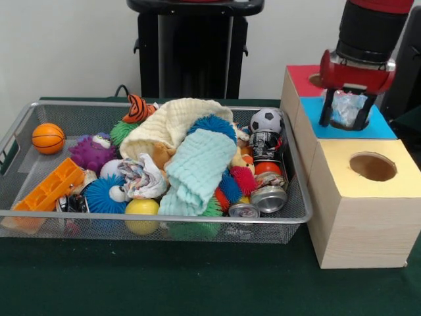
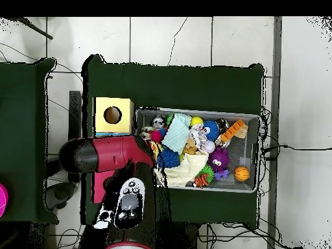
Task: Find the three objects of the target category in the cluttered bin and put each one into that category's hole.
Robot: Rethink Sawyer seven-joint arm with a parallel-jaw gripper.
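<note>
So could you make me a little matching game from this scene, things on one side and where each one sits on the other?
Things:
1. orange basketball
2. soccer ball
3. yellow ball
4. claw

Places:
A. over the blue box top, letting something clear and crinkly drop
B. bin's front edge, near the middle
C. bin's left end, by itself
D. bin's far right corner, above the cans

Pairs: 1-C, 2-D, 3-B, 4-A
</note>
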